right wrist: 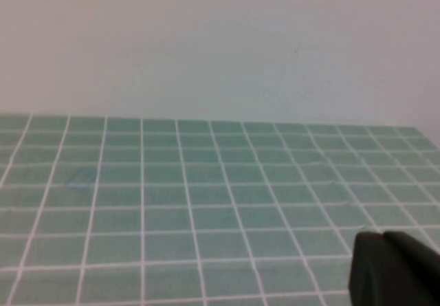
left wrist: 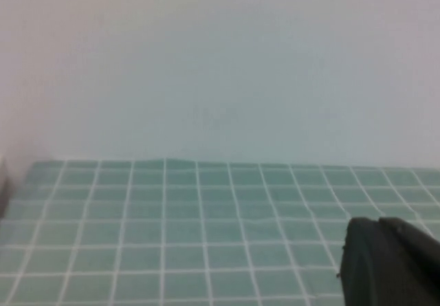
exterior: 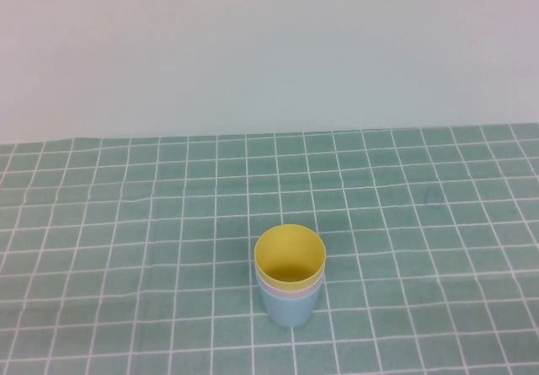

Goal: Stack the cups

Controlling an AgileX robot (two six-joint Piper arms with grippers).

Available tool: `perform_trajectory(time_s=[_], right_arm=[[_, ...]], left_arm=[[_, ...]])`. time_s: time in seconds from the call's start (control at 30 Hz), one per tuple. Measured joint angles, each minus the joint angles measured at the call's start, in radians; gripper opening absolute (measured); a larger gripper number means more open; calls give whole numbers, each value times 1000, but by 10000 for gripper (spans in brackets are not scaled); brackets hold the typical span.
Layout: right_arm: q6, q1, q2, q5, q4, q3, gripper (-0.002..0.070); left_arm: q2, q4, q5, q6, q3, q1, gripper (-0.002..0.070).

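Observation:
The three cups stand nested in one upright stack on the green checked cloth, near the front middle of the high view. The yellow cup [exterior: 290, 257] is innermost, on top. Only a thin rim of the pale pink cup [exterior: 271, 287] shows under it. The light blue cup [exterior: 290, 309] is outermost, at the bottom. Neither arm shows in the high view. My left gripper [left wrist: 377, 225] appears only in the left wrist view, its black fingertips pressed together and empty over bare cloth. My right gripper [right wrist: 382, 236] looks the same in the right wrist view. No cup shows in either wrist view.
The green cloth with a white grid [exterior: 126, 223] covers the table up to a plain pale wall [exterior: 269, 46] at the back. Nothing else stands on the cloth.

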Motion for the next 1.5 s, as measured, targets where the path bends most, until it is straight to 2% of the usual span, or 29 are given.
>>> perform_trajectory(time_s=[0.07,0.2,0.27,0.43,0.6,0.7,0.87,1.5], right_arm=[[3,-2,-27,-31,0,57,-1],[25,-4,-36,-12,4,70,-1],[27,-4,-36,0,4,71,-1],[31,-6,-36,48,14,71,-1],[33,-6,-36,53,26,71,-1],[5,-6,-36,55,105,71,-1],[-106,-6,-36,119,207,71,-1],[-189,-6,-36,146,218,65,-1]], left_arm=[[-43,-2,-74,14,82,0,-1],[-38,91,-205,18,237,0,-1],[-37,123,-182,18,234,0,-1],[-37,116,13,5,234,0,-1],[-37,116,13,-29,234,0,-1],[-37,112,13,-31,234,0,-1],[-37,-6,9,-31,234,0,-1],[-37,-12,9,-33,234,0,-1]])
